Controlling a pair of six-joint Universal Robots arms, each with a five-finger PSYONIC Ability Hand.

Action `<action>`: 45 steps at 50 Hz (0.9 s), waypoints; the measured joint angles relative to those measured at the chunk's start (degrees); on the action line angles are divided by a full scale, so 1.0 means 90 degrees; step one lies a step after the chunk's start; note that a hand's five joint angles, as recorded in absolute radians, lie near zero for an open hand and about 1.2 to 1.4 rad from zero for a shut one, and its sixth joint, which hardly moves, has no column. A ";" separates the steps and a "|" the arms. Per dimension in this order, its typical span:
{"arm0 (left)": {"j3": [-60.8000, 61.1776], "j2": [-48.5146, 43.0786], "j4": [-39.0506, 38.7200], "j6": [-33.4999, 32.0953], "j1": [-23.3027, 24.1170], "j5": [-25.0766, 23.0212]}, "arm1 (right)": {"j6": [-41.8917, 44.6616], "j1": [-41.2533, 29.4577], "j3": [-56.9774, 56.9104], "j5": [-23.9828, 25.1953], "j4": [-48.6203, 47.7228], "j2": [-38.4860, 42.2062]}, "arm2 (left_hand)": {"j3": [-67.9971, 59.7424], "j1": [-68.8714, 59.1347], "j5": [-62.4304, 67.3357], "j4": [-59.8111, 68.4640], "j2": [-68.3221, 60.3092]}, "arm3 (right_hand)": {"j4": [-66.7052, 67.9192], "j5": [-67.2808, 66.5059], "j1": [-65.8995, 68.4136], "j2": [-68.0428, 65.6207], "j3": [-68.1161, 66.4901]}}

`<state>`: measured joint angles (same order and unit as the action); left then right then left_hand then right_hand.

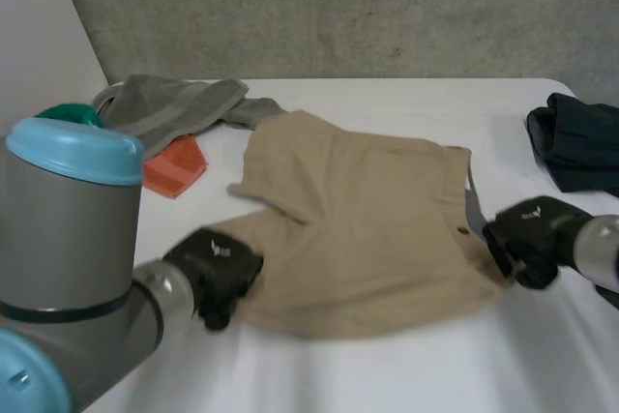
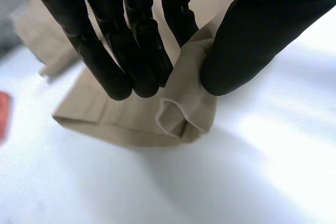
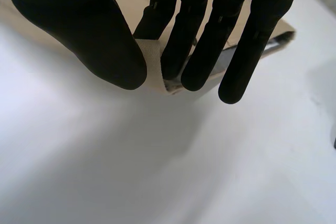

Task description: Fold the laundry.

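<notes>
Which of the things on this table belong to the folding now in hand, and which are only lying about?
In the job: beige shorts; left hand pinching a leg hem; right hand pinching the waistband corner.
Lying about: grey cloth; orange item; dark garment; green object.

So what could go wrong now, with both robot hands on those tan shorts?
1. The left robot hand pinches only a small fold at the leg hem of the shorts, and the right robot hand pinches just the waistband corner. Either grip could slip on lifting.
2. The dark garment lies close beside the right robot hand, so a wide swing might catch it.
</notes>
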<state>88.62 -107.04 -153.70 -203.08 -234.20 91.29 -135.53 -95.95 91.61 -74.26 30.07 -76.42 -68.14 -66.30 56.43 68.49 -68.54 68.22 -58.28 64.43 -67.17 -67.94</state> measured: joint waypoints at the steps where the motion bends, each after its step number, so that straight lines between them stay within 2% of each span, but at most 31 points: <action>1: 0.0009 0.0019 0.0229 -0.0062 0.0046 -0.0015 | 0.0290 0.0050 0.0008 0.0021 0.0270 -0.0071 | 0.0000 0.0000 0.0000 -0.0001 0.0000 | 0.0000 0.0000 -0.0001 0.0000 0.0000; 7: -0.0069 0.0027 0.1237 -0.0399 0.0325 -0.0129 | 0.1668 0.0261 0.0005 0.0157 0.1558 -0.0267 | 0.0000 0.0000 0.0000 -0.0001 0.0000 | 0.0000 0.0000 0.0000 0.0000 0.0000; 13: -0.0604 -0.0127 0.1124 -0.0580 0.0335 -0.0009 | 0.1363 0.0281 -0.0243 0.0266 0.1412 -0.0116 | 0.0000 0.0000 0.0000 -0.0001 0.0000 | 0.0000 0.0000 0.0000 0.0000 0.0000; 18: -0.1829 -0.0638 0.0002 -0.0631 -0.0066 0.0229 | -0.0435 0.0214 -0.0862 0.0304 0.0124 0.0370 | -0.0001 0.0000 0.0000 0.0001 0.0000 | 0.0000 -0.0001 0.0000 0.0000 0.0000; 22: -0.2957 -0.1305 -0.0951 -0.0574 -0.0368 0.0163 | -0.1696 0.0138 -0.1290 0.0229 -0.0885 0.0772 | -0.0001 0.0000 0.0000 0.0001 0.0000 | 0.0000 -0.0005 0.0000 0.0000 0.0000; 26: -0.4239 -0.2234 -0.1622 -0.0454 -0.0551 -0.0008 | -0.2617 0.0037 -0.1670 -0.0047 -0.1842 0.1207 | -0.0001 0.0000 0.0000 0.0001 0.0000 | 0.0001 -0.0018 0.0000 0.0000 0.0000; 28: -0.4985 -0.2818 -0.1789 -0.0366 -0.0604 -0.0064 | -0.3057 -0.0060 -0.1935 -0.0413 -0.2545 0.1561 | -0.0001 0.0000 0.0000 0.0002 0.0000 | 0.0001 -0.0018 0.0000 0.0000 0.0000; 37: -0.7686 -0.4996 -0.1762 -0.0109 -0.0606 -0.0113 | -0.3198 -0.0448 -0.2708 -0.1614 -0.4614 0.2954 | -0.0001 0.0000 0.0000 0.0003 0.0000 | 0.0001 -0.0016 0.0000 0.0000 0.0000; 39: -0.8009 -0.5265 -0.1770 -0.0090 -0.0594 -0.0133 | -0.3133 -0.0506 -0.2817 -0.1721 -0.4889 0.3190 | 0.0019 0.0056 -0.0017 -0.0018 0.0021 | -0.0121 0.0109 -0.0198 0.0208 0.0218; 40: -0.8161 -0.5392 -0.1783 -0.0081 -0.0588 -0.0145 | -0.3113 -0.0521 -0.2853 -0.1745 -0.4971 0.3260 | 0.0695 0.0756 -0.0644 -0.0700 0.0825 | -0.0994 0.1006 -0.0993 0.1035 0.1026; 41: -0.8430 -0.5623 -0.1816 -0.0066 -0.0574 -0.0165 | -0.3038 -0.0584 -0.2994 -0.1806 -0.5239 0.3523 | 0.2091 0.2314 -0.1976 -0.2130 0.2143 | -0.1989 0.2041 -0.2151 0.2222 0.2030; 42: -0.8507 -0.5693 -0.1832 -0.0061 -0.0567 -0.0167 | -0.3014 -0.0610 -0.3045 -0.1820 -0.5311 0.3610 | 0.2091 0.2314 -0.1976 -0.2130 0.2143 | -0.3225 0.3340 -0.3293 0.3374 0.3272; 43: -0.8623 -0.5800 -0.1858 -0.0052 -0.0553 -0.0160 | -0.2985 -0.0649 -0.3116 -0.1835 -0.5394 0.3723 | 0.3781 0.4131 -0.3566 -0.3733 0.3852 | -0.4325 0.4380 -0.4397 0.4511 0.4376; 44: -0.8705 -0.5874 -0.1884 -0.0045 -0.0542 -0.0149 | -0.2959 -0.0690 -0.3188 -0.1845 -0.5460 0.3830 | 0.4693 0.5248 -0.4623 -0.4803 0.4892 | -0.5123 0.5277 -0.5075 0.5239 0.5151; 45: -0.8764 -0.5929 -0.1907 -0.0039 -0.0531 -0.0134 | -0.2948 -0.0711 -0.3222 -0.1850 -0.5486 0.3879 | 0.4693 0.5248 -0.4623 -0.4803 0.4892 | -0.5536 0.5645 -0.5424 0.5624 0.5537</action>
